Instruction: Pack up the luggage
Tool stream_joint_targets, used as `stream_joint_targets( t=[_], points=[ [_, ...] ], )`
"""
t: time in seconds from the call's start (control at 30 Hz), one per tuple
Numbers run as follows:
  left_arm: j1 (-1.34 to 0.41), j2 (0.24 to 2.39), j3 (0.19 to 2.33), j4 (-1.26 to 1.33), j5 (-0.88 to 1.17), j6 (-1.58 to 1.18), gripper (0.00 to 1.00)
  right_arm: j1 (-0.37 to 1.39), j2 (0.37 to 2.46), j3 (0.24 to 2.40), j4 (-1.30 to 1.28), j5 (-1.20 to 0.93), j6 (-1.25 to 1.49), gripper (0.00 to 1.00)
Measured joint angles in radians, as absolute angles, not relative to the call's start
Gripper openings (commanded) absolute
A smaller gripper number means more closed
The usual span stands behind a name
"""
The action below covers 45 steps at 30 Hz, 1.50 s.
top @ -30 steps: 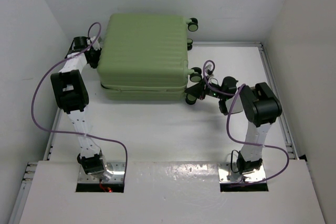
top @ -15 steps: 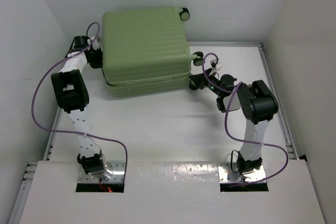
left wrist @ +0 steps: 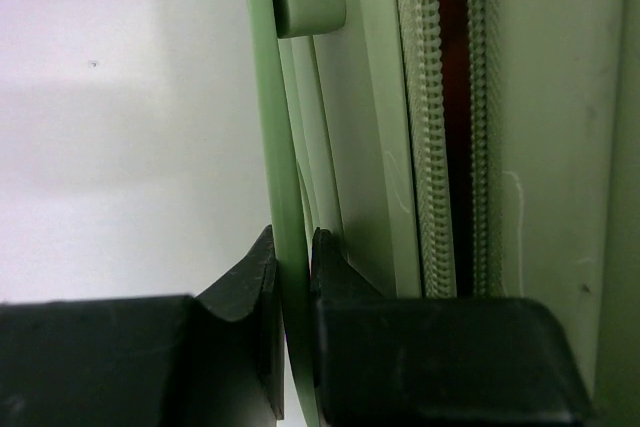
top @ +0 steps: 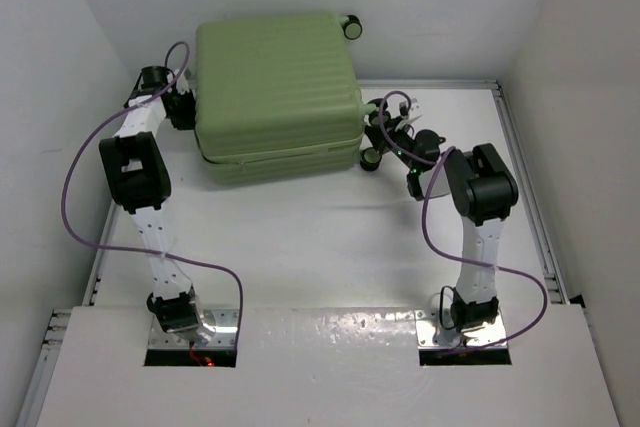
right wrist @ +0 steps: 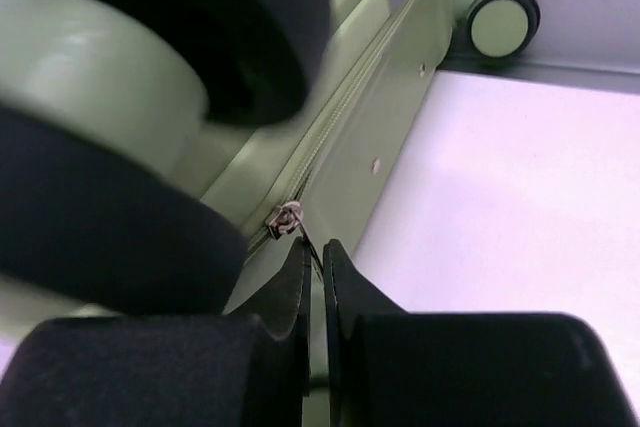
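Note:
The luggage [top: 275, 77] is a pale-green ribbed suitcase lying closed and flat at the back of the table, slightly skewed. My left gripper [top: 185, 107] is at its left side. In the left wrist view this gripper [left wrist: 293, 247] is shut on a thin green handle strap [left wrist: 282, 127] beside the zipper seam [left wrist: 455, 147]. My right gripper [top: 378, 139] is at the wheel end of the case. The right wrist view shows it [right wrist: 315, 247] shut on the pull tab hanging from the zipper slider [right wrist: 285, 219], with a black caster wheel [right wrist: 110, 97] very close on the left.
The white table [top: 300, 237] is boxed in by white walls on three sides, with a raised rail [top: 522, 167] along its right edge. Another caster [right wrist: 500, 19] sticks out at the far end of the case. Purple cables loop off both arms.
The luggage has shifted back and turned a little. My right gripper has moved back along the wheel end and closed on the zipper pull. The left grip is unchanged.

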<state>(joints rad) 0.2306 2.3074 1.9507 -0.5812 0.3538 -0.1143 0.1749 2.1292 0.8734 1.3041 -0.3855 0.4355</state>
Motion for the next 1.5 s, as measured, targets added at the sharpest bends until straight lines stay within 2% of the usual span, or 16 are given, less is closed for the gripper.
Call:
stream_joint_targets(
  t=[0.47, 0.8, 0.83, 0.87, 0.9, 0.93, 0.97, 1.0, 1.07, 1.13, 1.27, 1.5],
  points=[
    [0.230, 2.349, 2.039, -0.652, 0.394, -0.066, 0.00, 0.160, 2.435, 1.309, 1.309, -0.386, 0.661, 0.00],
    [0.215, 2.341, 2.038, -0.649, 0.376, -0.025, 0.00, 0.168, 2.806, 2.022, 1.044, -0.361, 0.795, 0.00],
    [0.215, 2.341, 2.038, -0.649, 0.375, -0.024, 0.03, 0.170, 2.835, 2.076, 1.023, -0.358, 0.799, 0.01],
    [0.213, 2.339, 2.038, -0.649, 0.374, -0.022, 0.26, 0.172, 2.855, 2.116, 1.003, -0.350, 0.805, 0.08],
    [0.211, 2.339, 2.038, -0.649, 0.371, -0.014, 0.45, 0.173, 2.860, 2.130, 0.990, -0.345, 0.812, 0.15],
    [0.211, 2.339, 2.038, -0.644, 0.358, 0.024, 0.56, 0.174, 2.855, 2.119, 0.983, -0.339, 0.818, 0.30],
    [0.212, 2.337, 2.038, -0.637, 0.343, 0.051, 0.63, 0.174, 2.831, 2.071, 0.979, -0.332, 0.828, 0.36],
    [0.216, 2.336, 2.038, -0.630, 0.331, 0.064, 0.72, 0.173, 2.806, 2.012, 0.978, -0.330, 0.834, 0.39],
    [0.225, 2.332, 2.024, -0.605, 0.326, 0.072, 0.75, 0.164, 2.728, 1.836, 0.978, -0.348, 0.851, 0.41],
    [0.226, 2.315, 1.988, -0.558, 0.319, 0.069, 0.99, 0.154, 2.643, 1.649, 0.976, -0.383, 0.868, 0.38],
    [0.228, 2.272, 1.887, -0.431, 0.354, 0.027, 1.00, 0.124, 2.453, 1.358, 0.944, -0.488, 0.904, 0.36],
    [0.228, 2.175, 1.725, -0.229, 0.371, -0.112, 1.00, 0.104, 2.278, 1.288, 0.850, -0.598, 0.981, 0.31]
  ],
)
